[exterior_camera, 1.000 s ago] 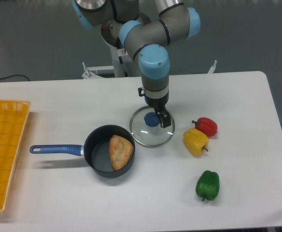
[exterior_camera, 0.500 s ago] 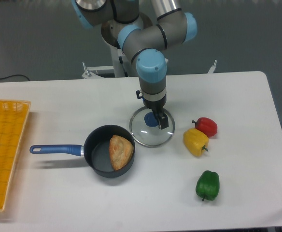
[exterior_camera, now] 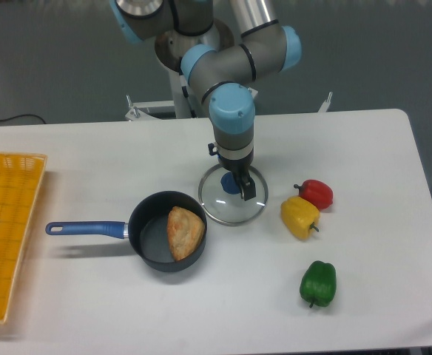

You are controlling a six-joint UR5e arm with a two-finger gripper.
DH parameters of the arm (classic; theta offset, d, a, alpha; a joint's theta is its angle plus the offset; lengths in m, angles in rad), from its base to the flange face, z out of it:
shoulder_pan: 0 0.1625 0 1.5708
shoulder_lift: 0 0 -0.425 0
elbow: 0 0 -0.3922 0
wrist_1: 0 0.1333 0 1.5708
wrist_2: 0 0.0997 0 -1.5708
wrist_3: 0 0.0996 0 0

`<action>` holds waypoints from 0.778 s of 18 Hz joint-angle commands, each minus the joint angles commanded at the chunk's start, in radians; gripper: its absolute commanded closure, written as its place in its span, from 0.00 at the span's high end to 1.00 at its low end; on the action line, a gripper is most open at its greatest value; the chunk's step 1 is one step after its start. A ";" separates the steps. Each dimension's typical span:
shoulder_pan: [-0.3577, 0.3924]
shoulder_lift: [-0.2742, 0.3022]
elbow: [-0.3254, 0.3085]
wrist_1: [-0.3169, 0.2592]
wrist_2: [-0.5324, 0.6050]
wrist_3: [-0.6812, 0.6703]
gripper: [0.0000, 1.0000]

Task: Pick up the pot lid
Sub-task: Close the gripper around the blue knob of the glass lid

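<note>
At the far left, toward 9 o'clock from the lid, I see the yellow basket (exterior_camera: pixel 14 288). Next is the pan (exterior_camera: pixel 148 244), at the lid's 8 o'clock; its blue handle (exterior_camera: pixel 86 229) points to 9 o'clock, and the bread (exterior_camera: pixel 184 234) lies inside, on the 3 o'clock side. The glass lid (exterior_camera: pixel 227 213) lies on the table (exterior_camera: pixel 223 296), its blue knob (exterior_camera: pixel 231 183) upward. Over it is my gripper (exterior_camera: pixel 231 171), with fingers spread wide and nothing held. Then come the yellow pepper (exterior_camera: pixel 299 217), between 3 and 4 o'clock, the red pepper (exterior_camera: pixel 316 194) at 3, and the green pepper (exterior_camera: pixel 319 283) between 4 and 5.
</note>
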 joint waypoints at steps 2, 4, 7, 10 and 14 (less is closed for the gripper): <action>0.000 -0.006 0.000 0.000 0.000 -0.002 0.99; 0.000 -0.015 0.002 0.002 0.000 -0.002 0.99; -0.003 -0.021 0.003 0.002 0.000 -0.002 0.99; -0.008 -0.035 0.008 0.006 0.000 -0.002 0.99; -0.009 -0.052 0.012 0.012 -0.003 0.000 0.99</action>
